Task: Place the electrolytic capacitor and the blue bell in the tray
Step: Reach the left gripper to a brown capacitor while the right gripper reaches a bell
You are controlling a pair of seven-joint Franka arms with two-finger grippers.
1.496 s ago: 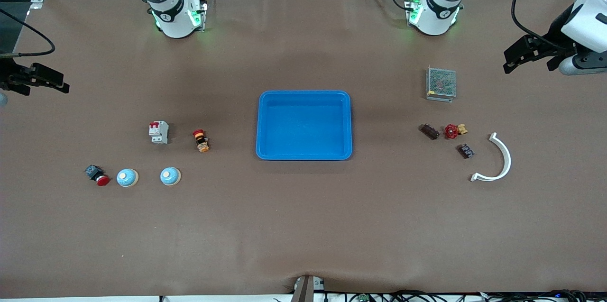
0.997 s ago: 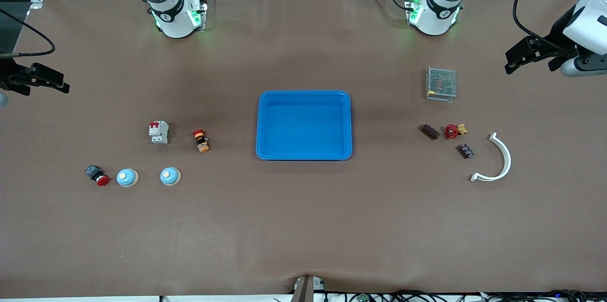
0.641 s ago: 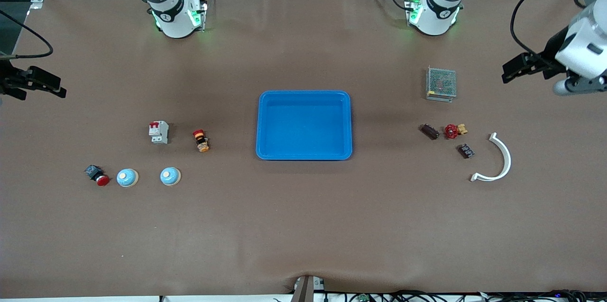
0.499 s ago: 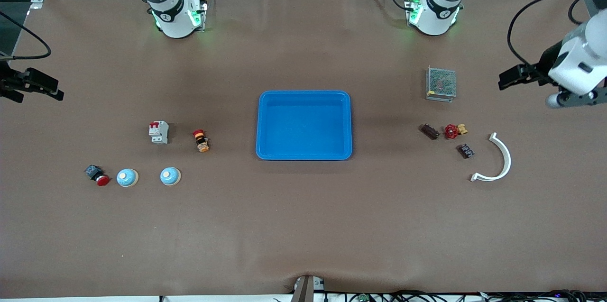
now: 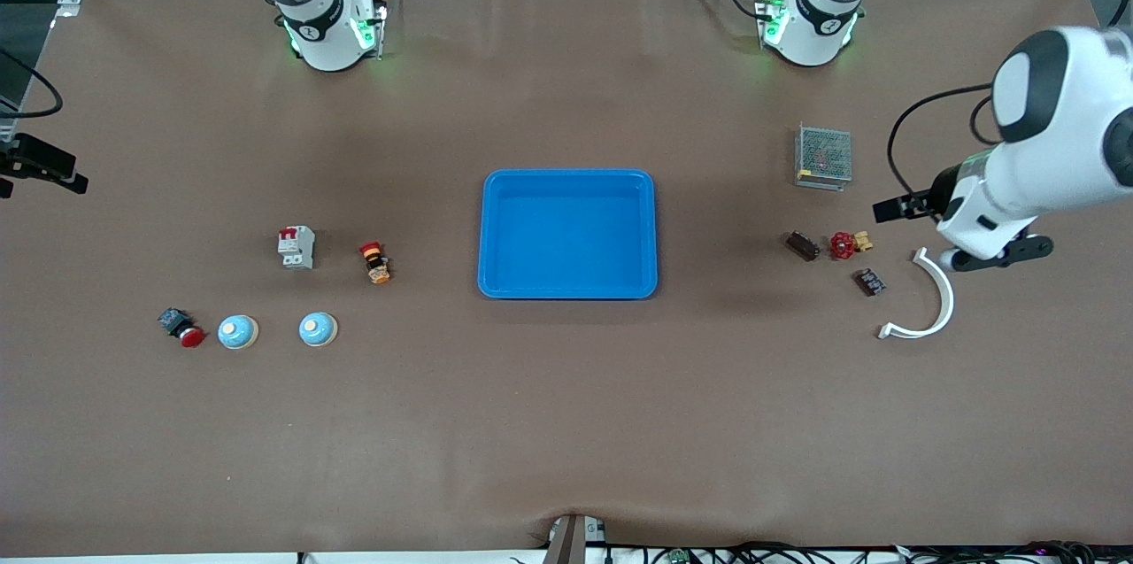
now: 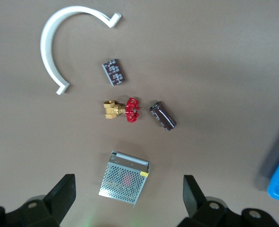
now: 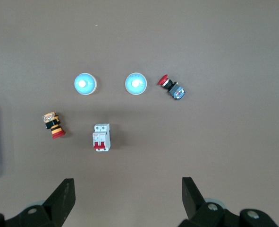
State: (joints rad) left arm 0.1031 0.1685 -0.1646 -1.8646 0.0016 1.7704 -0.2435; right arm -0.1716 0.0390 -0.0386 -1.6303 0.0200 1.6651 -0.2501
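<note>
Since the earlier frames the left arm has swung in from the table's edge, and the left gripper [image 6: 127, 198] now hangs over the cluster of small parts at its end of the table, jaws spread wide and holding nothing. The right gripper [image 7: 126, 198] has drawn slightly outward at the other end and is likewise wide open and empty, up over the table near the circuit breaker [image 5: 296, 246].

Nearest the front camera lie two blue bells [image 5: 318, 329] [image 5: 238, 332] side by side, with a red push-button switch [image 5: 181, 327] just beside the outer one. A little farther back sit the circuit breaker and a red-and-orange push-button switch. None of these touches the right gripper.

At the left arm's end, the white curved bracket [image 5: 929, 303] is nearest the camera, then a small dark terminal block [image 5: 869, 282], then the red-handled brass valve [image 5: 846, 243] and, just beside it, the dark electrolytic capacitor [image 6: 163, 115], lying on its side. The capacitor is below the open left gripper, untouched. Farther back stands a grey mesh-cased power supply [image 5: 823, 156].

The blue tray [image 5: 485, 232] sits mid-table, with nothing in it.
</note>
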